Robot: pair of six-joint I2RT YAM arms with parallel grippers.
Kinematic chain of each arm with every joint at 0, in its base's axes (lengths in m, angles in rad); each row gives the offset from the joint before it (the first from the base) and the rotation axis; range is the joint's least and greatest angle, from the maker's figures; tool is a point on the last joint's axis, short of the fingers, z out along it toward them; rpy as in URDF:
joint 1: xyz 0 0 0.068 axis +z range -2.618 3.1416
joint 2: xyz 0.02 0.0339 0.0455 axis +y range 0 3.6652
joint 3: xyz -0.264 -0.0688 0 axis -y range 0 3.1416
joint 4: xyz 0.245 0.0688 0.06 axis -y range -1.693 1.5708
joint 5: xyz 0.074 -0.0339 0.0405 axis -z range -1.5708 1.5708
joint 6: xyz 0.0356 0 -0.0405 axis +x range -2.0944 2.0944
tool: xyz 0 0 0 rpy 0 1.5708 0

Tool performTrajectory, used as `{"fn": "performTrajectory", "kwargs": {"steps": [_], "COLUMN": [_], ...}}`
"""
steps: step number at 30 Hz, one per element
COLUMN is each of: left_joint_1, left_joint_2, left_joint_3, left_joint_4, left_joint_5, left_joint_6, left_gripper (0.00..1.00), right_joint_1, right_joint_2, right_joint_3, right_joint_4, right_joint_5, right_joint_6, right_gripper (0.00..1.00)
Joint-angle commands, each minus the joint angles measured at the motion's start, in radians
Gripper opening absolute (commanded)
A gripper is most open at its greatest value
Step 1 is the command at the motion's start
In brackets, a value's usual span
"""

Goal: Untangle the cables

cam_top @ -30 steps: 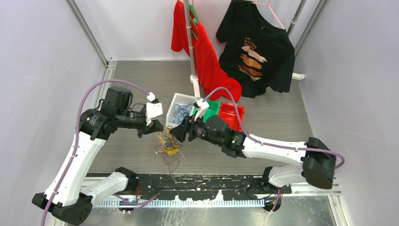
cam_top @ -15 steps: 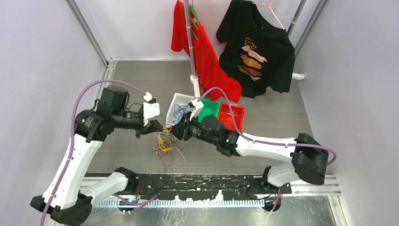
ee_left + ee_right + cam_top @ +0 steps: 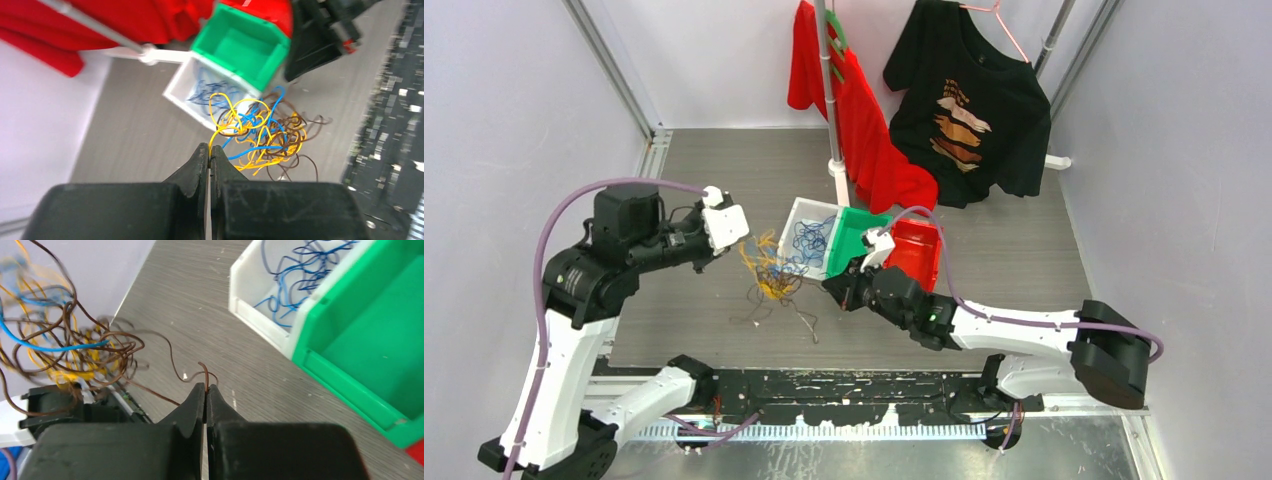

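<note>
You'll find no legible text, label or number here; the orange-and-cream print on the hanging black T-shirt [image 3: 969, 115] is too small to read.

Enclosure inspected from the near side. 3 plain pale panels close it in: left wall [image 3: 514, 120], back wall [image 3: 724, 60] and right wall [image 3: 1184, 150], all unmarked. Bare aluminium posts [image 3: 614, 70] run up the 2 rear corners. The table surface [image 3: 1014, 250] is grey with a fine wood grain, and a scuffed black strip [image 3: 854, 385] lies along its near edge. A white upright pole [image 3: 829, 90] stands at the back on a small white foot. A red T-shirt [image 3: 864, 130] hangs against it, and a black printed T-shirt [image 3: 969, 110] hangs on a pink hanger [image 3: 999, 15] beside it. Lighting is even and diffuse, with soft shadows only.
</note>
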Motion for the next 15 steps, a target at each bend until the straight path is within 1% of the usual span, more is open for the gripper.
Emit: {"fn": "performTrajectory", "kwargs": {"steps": [1, 3, 6, 7, 11, 15], "left_joint_1": [0.001, 0.001, 0.001, 0.001, 0.001, 0.001], "left_joint_2": [-0.078, -0.11, -0.143, -0.163, -0.189, -0.182], "left_joint_3": [-0.013, -0.052, -0.107, -0.129, -0.136, -0.107], "left_joint_4": [0.22, 0.303, 0.449, 0.528, 0.685, 0.791], "left_joint_5": [-0.205, -0.28, -0.44, -0.555, -0.687, -0.784], "left_joint_6": [0.015, 0.0, -0.032, -0.05, -0.088, -0.073], "left_gripper": [0.0, 0.0, 0.0, 0.0, 0.0, 0.0], "right_joint_1": [0.001, 0.0, 0.0, 0.002, 0.012, 0.013], "right_joint_2": [-0.081, -0.094, -0.115, -0.136, -0.172, -0.203], "right_joint_3": [-0.027, -0.016, 0.005, 0.013, 0.029, 0.022], "right_joint_4": [-0.062, -0.132, -0.264, -0.346, -0.493, -0.599], "right_joint_5": [0.127, 0.128, 0.129, 0.109, 0.106, 0.083], "right_joint_6": [0.02, 0.02, 0.032, 0.043, 0.047, 0.105], "right_gripper": [0.01, 0.01, 0.01, 0.01, 0.01, 0.01]}}
